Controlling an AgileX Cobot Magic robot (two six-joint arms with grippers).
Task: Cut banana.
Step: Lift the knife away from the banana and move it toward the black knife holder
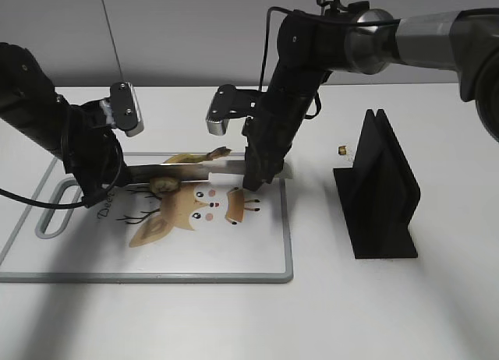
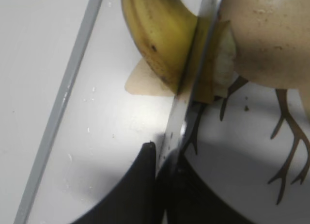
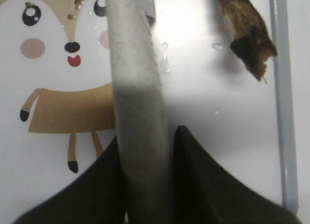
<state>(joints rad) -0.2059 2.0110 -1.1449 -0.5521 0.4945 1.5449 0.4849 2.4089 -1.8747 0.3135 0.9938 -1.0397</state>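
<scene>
A yellow banana [image 1: 189, 157] lies on the white cutting board [image 1: 156, 276] with a deer picture. A knife [image 1: 222, 167] lies across it, blade edge down in the fruit. In the left wrist view the blade [image 2: 193, 64] stands in the banana [image 2: 160, 35], with a cut piece [image 2: 224, 64] on its right side. My left gripper [image 1: 144, 174] [image 2: 164, 153] is shut on the blade's tip end. My right gripper [image 1: 257, 181] [image 3: 145, 136] is shut on the grey knife handle [image 3: 138, 88]. The brown stem end [image 3: 247, 35] lies beside the handle.
A black knife stand [image 1: 382, 192] stands on the table to the right of the board. A small brown bit [image 1: 341, 150] lies on the table behind it. The board's handle slot [image 1: 58, 212] is at its left end.
</scene>
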